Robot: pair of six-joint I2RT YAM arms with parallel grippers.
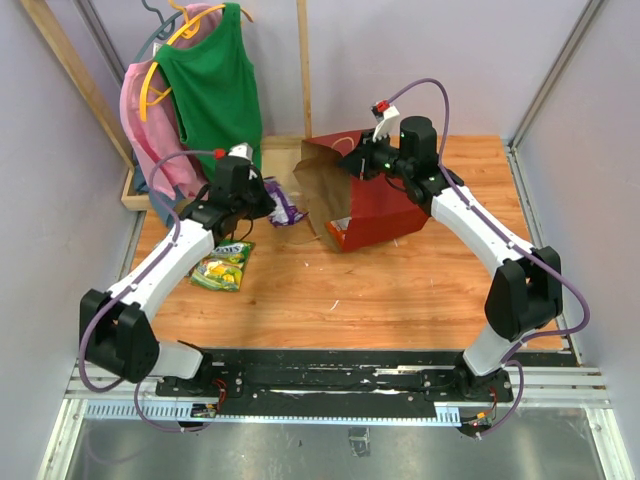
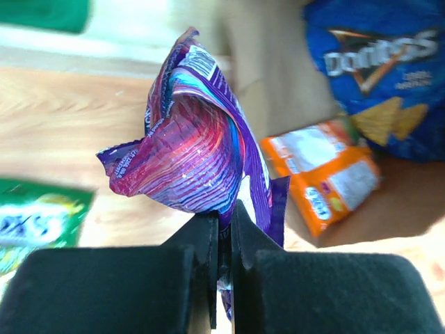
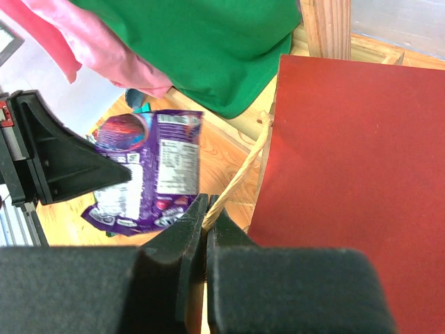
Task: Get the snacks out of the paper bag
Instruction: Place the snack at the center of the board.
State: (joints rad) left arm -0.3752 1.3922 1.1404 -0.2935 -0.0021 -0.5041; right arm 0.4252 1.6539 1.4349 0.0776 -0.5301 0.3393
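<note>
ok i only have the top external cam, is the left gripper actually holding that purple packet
observer: yes, the left wrist view shows the left gripper shut on the purple candy bag, pinching its lower edge
operator: and the right one
observer: the right gripper is shut on the cord handle of the paper bag, beside its red wall
operator: anything in the bag
observer: a blue Doritos bag and an orange packet lie on its brown inside, per the left wrist view

Glossy purple packet [image 2: 198, 149], wood table [image 1: 400, 290]
</note>
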